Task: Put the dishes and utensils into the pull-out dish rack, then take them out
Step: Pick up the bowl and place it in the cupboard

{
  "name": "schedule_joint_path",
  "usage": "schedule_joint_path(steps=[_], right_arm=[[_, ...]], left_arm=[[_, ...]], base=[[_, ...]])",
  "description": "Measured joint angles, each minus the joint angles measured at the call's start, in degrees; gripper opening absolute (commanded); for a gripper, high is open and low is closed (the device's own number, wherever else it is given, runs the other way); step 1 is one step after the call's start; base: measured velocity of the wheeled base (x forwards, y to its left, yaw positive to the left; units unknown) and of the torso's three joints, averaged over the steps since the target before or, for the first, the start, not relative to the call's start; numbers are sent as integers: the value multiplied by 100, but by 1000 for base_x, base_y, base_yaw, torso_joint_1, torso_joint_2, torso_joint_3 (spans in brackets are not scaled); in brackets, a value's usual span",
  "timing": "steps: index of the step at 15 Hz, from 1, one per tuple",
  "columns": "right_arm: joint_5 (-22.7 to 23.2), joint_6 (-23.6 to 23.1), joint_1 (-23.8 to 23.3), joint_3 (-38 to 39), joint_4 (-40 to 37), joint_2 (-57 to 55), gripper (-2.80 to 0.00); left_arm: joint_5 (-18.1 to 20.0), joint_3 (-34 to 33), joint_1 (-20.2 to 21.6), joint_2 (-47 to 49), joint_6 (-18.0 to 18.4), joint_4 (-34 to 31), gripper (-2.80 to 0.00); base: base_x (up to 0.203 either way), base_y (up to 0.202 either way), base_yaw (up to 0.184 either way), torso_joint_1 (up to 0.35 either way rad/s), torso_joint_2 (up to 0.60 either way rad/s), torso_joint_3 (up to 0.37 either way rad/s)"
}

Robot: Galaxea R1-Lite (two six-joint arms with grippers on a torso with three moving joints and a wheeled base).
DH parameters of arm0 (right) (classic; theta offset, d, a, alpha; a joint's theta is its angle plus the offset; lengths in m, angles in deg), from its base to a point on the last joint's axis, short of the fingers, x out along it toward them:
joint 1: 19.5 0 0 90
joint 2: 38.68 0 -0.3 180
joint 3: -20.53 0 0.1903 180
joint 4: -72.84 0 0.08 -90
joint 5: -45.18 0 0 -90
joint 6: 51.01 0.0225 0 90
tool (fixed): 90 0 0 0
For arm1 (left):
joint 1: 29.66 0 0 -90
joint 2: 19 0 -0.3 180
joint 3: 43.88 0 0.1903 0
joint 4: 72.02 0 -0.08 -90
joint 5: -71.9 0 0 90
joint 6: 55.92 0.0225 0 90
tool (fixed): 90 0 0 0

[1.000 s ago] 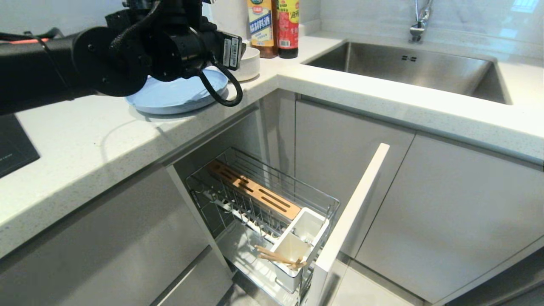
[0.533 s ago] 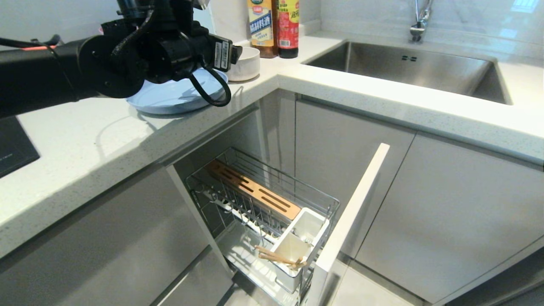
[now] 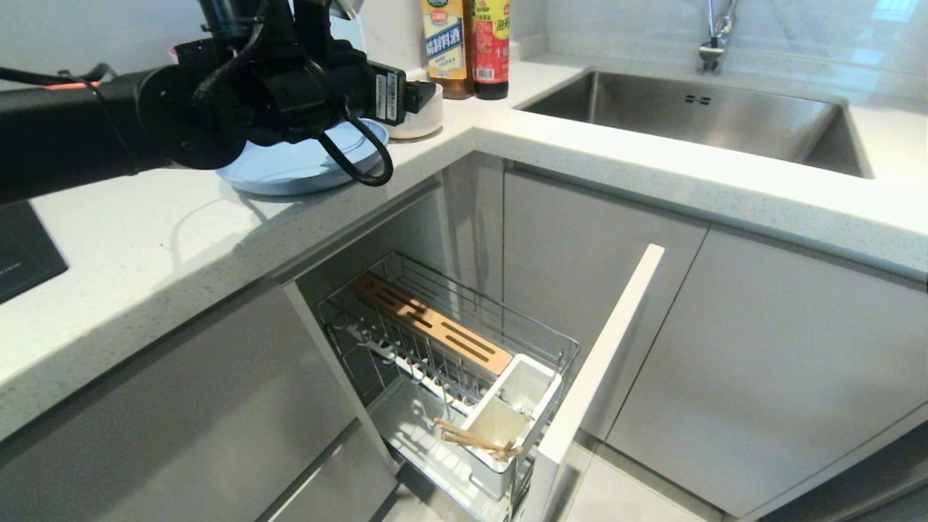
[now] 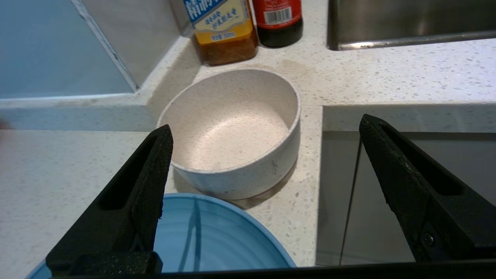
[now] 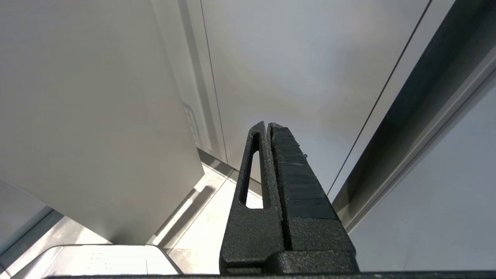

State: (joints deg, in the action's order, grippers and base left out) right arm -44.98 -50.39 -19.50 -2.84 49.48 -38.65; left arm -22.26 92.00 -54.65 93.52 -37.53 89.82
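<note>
Over the corner of the tabletop (image 3: 145, 239), the left gripper (image 4: 267, 128) hangs with its jaws spread wide and nothing between them, facing the off-white bowl (image 4: 236, 131), which stands just beyond the light-blue plate (image 4: 217, 240) and in front of two sauce bottles (image 3: 467, 43). Below, the pull-out dish rack (image 3: 449, 362) stands drawn out, with the chopsticks (image 3: 475, 438) lying across one of its white cups (image 3: 507, 413). Down by the cabinet fronts, the right gripper (image 5: 269, 126) hangs with its fingers pressed together, holding nothing.
</note>
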Motion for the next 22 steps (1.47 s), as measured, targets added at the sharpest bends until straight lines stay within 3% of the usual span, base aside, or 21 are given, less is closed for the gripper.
schedule_joint_path(steps=[2, 10, 22], right_arm=[[-2, 0, 0, 0, 0, 0, -280], [-2, 0, 0, 0, 0, 0, -280], [0, -2, 0, 0, 0, 0, -280]], left_arm=[[274, 0, 91, 47, -92, -3, 0], [715, -2, 348, 285, -315, 155, 0], [1206, 0, 359, 372, -295, 162, 0]], base=[[0, 0, 0, 0, 0, 0], [0, 0, 0, 0, 0, 0], [0, 0, 0, 0, 0, 0]])
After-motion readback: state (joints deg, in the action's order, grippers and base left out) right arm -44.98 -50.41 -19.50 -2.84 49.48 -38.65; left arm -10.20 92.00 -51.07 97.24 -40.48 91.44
